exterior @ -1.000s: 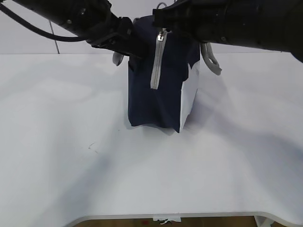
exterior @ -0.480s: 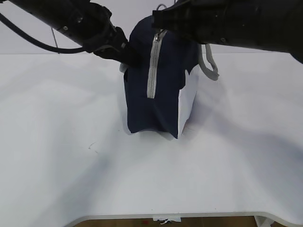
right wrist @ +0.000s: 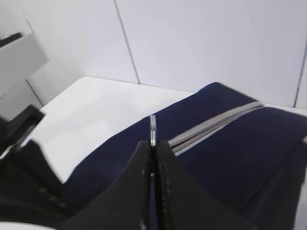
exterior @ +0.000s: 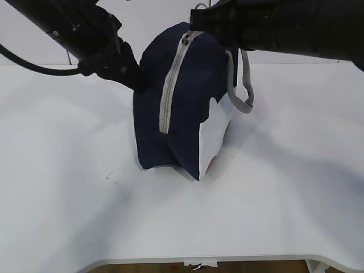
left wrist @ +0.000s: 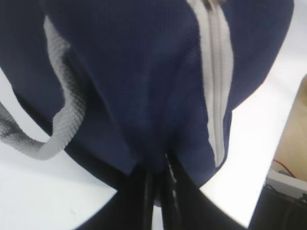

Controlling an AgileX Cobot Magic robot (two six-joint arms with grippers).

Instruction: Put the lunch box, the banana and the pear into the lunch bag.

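Observation:
The navy-blue lunch bag [exterior: 182,102] stands tilted on the white table, and its grey zipper [exterior: 169,85] looks closed. A grey handle [exterior: 242,85] hangs at its right, above the white side panel [exterior: 216,133]. My left gripper [exterior: 139,84] is shut, pinching the bag's fabric [left wrist: 144,72] at its left side; the pinch shows in the left wrist view [left wrist: 158,165]. My right gripper [exterior: 196,23] is shut on the zipper's metal ring pull [right wrist: 153,127] at the bag's top. The lunch box, banana and pear are out of view.
The white table [exterior: 68,170] spreads on all sides of the bag, with its front edge [exterior: 227,259] near the bottom of the exterior view. Both black arms reach in from the upper corners. A white wall [right wrist: 201,43] stands behind.
The bag has swung left and toward the camera and now leans. The left arm has pulled back to the left with the fabric. The right gripper stays at the zipper top.

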